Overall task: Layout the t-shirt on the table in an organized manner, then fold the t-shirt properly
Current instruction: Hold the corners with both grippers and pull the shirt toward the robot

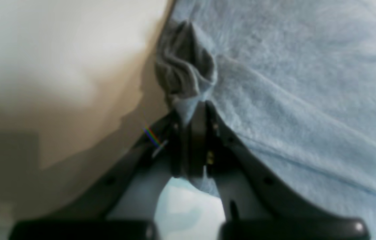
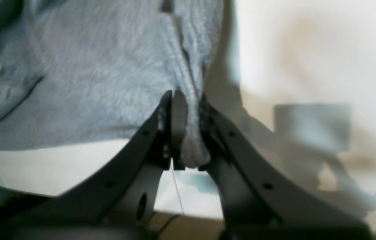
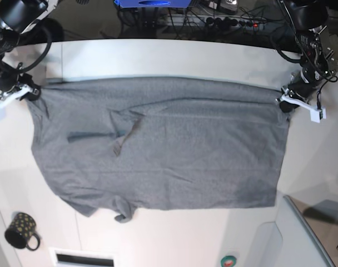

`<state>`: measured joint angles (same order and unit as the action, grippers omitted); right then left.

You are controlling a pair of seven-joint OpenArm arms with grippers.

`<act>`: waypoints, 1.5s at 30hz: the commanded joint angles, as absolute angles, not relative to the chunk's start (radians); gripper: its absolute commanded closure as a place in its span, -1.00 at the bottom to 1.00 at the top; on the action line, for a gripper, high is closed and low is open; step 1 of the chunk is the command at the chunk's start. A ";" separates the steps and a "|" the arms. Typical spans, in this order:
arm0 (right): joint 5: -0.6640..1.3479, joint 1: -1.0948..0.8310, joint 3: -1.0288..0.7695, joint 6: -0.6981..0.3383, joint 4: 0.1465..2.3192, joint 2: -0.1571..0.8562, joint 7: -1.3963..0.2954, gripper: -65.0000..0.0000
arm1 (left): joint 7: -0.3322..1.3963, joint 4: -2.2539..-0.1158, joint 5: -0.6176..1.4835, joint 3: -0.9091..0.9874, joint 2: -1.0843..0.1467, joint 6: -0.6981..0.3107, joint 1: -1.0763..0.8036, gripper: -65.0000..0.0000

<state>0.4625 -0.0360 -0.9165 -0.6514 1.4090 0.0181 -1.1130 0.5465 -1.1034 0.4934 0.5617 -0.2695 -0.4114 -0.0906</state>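
The heather-grey t-shirt is lying spread across the smooth white table, softly wrinkled. The left gripper is pinching its fuzzy corner at three o'clock; the right gripper is clenching a bunched fold at nine. A dotted black mug is sitting at seven.

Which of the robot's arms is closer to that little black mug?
The right. Its pincer grips the t-shirt straight above the mug; the left pincer holds the shirt's opposite corner.
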 commanded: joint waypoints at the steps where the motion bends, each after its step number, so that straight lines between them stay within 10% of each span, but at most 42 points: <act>1: 0.483 -0.015 -0.918 -0.653 1.455 0.036 -1.090 0.99 | 0.518 -1.142 0.509 0.567 -0.294 -0.415 -0.068 1.00; 19: 0.483 0.255 -0.834 -0.542 1.560 0.076 -1.208 0.99 | 0.699 -1.307 0.518 0.567 -0.286 -0.314 0.163 1.00; 45: 0.483 -0.239 -0.883 -0.553 1.609 -0.045 -1.003 1.00 | 0.550 -1.291 0.510 0.567 -0.289 -0.317 -0.242 1.00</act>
